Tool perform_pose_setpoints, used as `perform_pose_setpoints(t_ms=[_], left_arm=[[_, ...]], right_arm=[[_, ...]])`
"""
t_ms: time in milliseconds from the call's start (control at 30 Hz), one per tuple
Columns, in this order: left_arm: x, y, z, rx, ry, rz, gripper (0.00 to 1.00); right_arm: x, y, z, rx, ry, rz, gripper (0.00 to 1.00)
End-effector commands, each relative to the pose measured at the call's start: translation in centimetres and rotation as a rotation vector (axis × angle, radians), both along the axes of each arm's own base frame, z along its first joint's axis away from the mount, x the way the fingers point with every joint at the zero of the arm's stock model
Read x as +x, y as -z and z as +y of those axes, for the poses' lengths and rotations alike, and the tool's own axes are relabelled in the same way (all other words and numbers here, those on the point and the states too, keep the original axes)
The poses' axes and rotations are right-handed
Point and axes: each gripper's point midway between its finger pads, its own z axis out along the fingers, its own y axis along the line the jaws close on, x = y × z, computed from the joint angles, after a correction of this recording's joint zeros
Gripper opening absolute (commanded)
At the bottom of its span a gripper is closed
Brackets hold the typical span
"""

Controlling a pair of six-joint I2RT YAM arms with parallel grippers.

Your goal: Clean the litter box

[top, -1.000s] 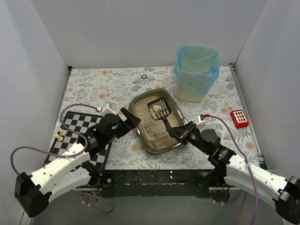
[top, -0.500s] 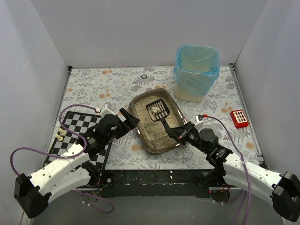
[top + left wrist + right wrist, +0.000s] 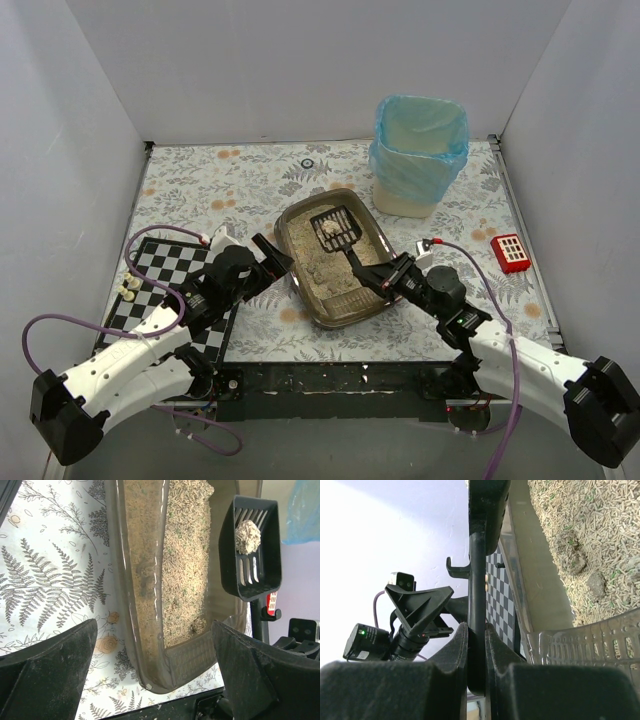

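Note:
The litter box (image 3: 345, 322) is a dark brown tray of beige litter at the table's middle. It also shows in the left wrist view (image 3: 130, 580) and the right wrist view (image 3: 545, 590). My right gripper (image 3: 385, 277) is shut on the handle of the black slotted scoop (image 3: 336, 230), seen gripped between the jaws in the right wrist view (image 3: 476, 630). The scoop head (image 3: 252, 555) is held over the box's far part with a litter clump (image 3: 248, 536) in it. My left gripper (image 3: 275, 255) is open and empty beside the box's left rim; its jaws (image 3: 154, 625) frame the box's near corner.
A beige bin with a blue bag (image 3: 420, 150) stands at the back right, beyond the box. A chessboard (image 3: 170, 270) with small pieces (image 3: 128, 290) lies at the left under my left arm. A red block (image 3: 511, 252) lies at the right.
The right gripper has barely moved and still holds the scoop with the clump in it. The left gripper has drawn back a little to the left of the box.

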Motion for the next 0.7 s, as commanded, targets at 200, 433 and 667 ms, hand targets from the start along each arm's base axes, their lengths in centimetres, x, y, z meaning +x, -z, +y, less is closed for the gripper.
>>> perform_pose_setpoints(t_ms=[200, 433, 667], left_arm=[[0.5, -0.5, 0.2, 0.028, -0.021, -0.001, 0.98], [0.6, -0.6, -0.4, 0.031, 0.007, -0.001, 0.98], [0.7, -0.6, -0.7, 0.032, 0.026, -0.008, 0.98]], right_arm=[[0.5, -0.2, -1.7, -0.044, 0.061, -0.047, 0.01], [0.0, 0.3, -2.3, -0.112, 0.063, -0.071, 0.01], [-1.0, -0.6, -1.8, -0.081, 0.007, -0.1, 0.01]])
